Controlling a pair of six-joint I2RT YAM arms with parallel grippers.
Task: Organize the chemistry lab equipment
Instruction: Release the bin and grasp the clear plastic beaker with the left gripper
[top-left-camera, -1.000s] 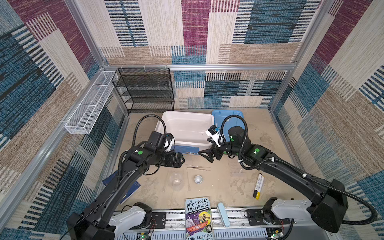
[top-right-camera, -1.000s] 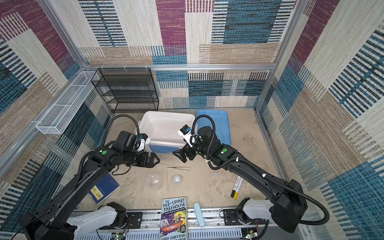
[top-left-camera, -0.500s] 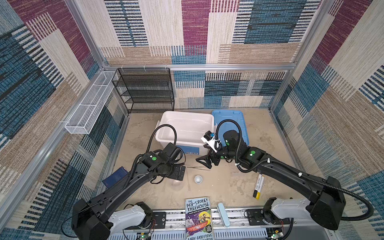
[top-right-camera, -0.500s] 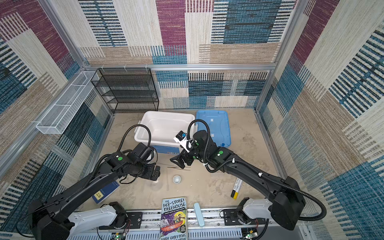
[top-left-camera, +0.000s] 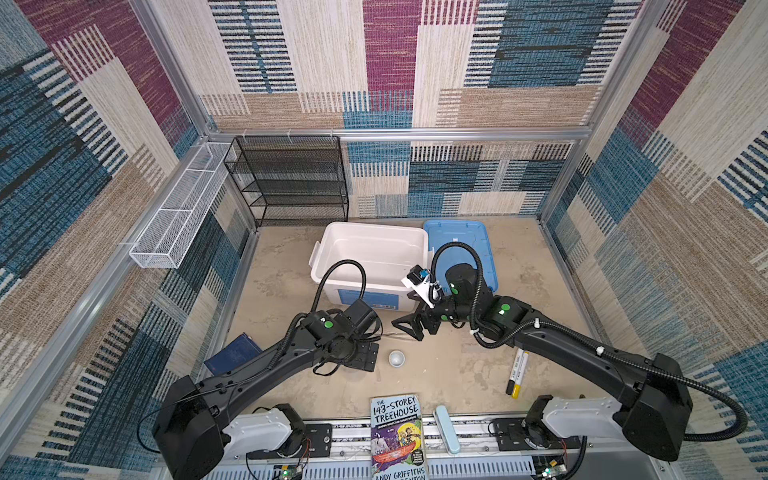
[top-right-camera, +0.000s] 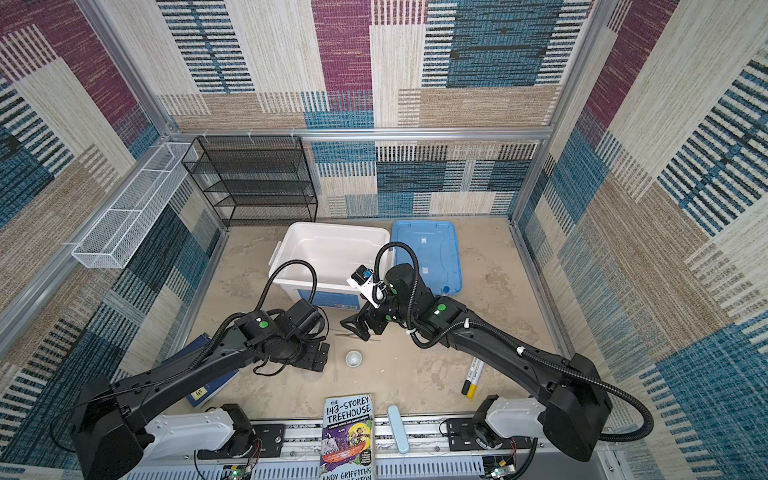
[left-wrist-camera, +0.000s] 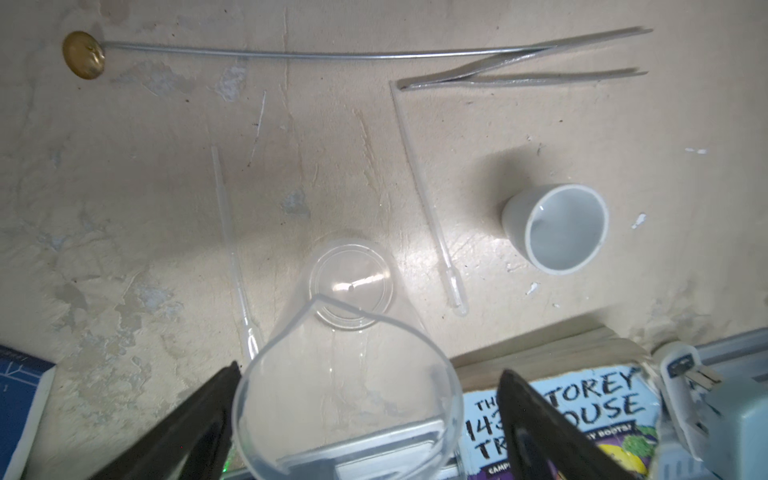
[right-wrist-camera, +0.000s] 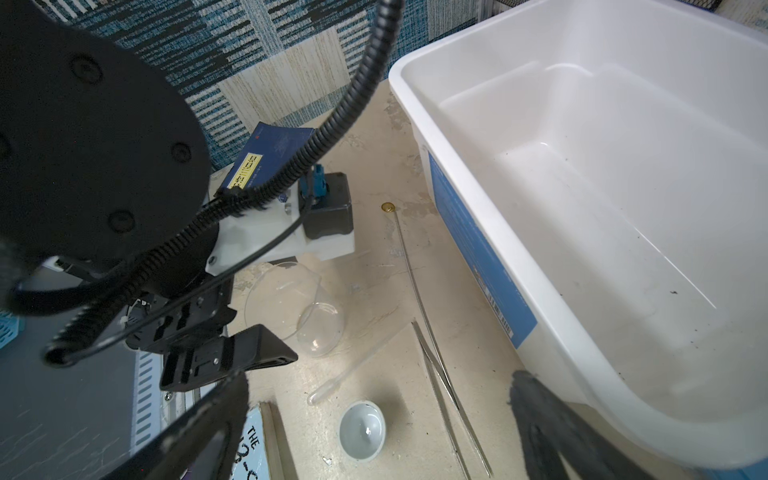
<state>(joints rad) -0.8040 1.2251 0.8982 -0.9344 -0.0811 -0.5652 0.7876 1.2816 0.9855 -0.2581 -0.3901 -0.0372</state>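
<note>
2 pincers are seen low over the sandy surface (top-left-camera: 282, 270), at the lower middle of both top views, just in front of a white tub (top-left-camera: 376, 227). The left pincer (left-wrist-camera: 370, 370) is pointed down at the clear round flask (left-wrist-camera: 349, 415). Its jaws are spread wide, 1 on each side of the glass, and a gap is seen between the flask and 1 finger (left-wrist-camera: 540, 432), so the flask is straddled but not clamped. In both top views the flask is hidden beneath that pincer.

The right pincer (right-wrist-camera: 376, 382) is held fully open and empty above the metal tweezers (right-wrist-camera: 440, 374), which are laid on the surface beside the tub's front wall. The long brass-tipped rod (left-wrist-camera: 291, 54) is stretched along that wall, and its plain end is crossed by 1 arm of the tweezers. 2 thin glass sticks (left-wrist-camera: 424, 187) are laid flat, 1 on each side of the flask, apart from each other. The small grey dish (top-left-camera: 396, 358) is stood open side up just right of the left pincer in both top views.

2 markers (top-left-camera: 517, 372) are seen at the lower right, a picture book (top-left-camera: 397, 432) at the bottom edge and a blue book (top-left-camera: 232, 353) at the lower left.
</note>
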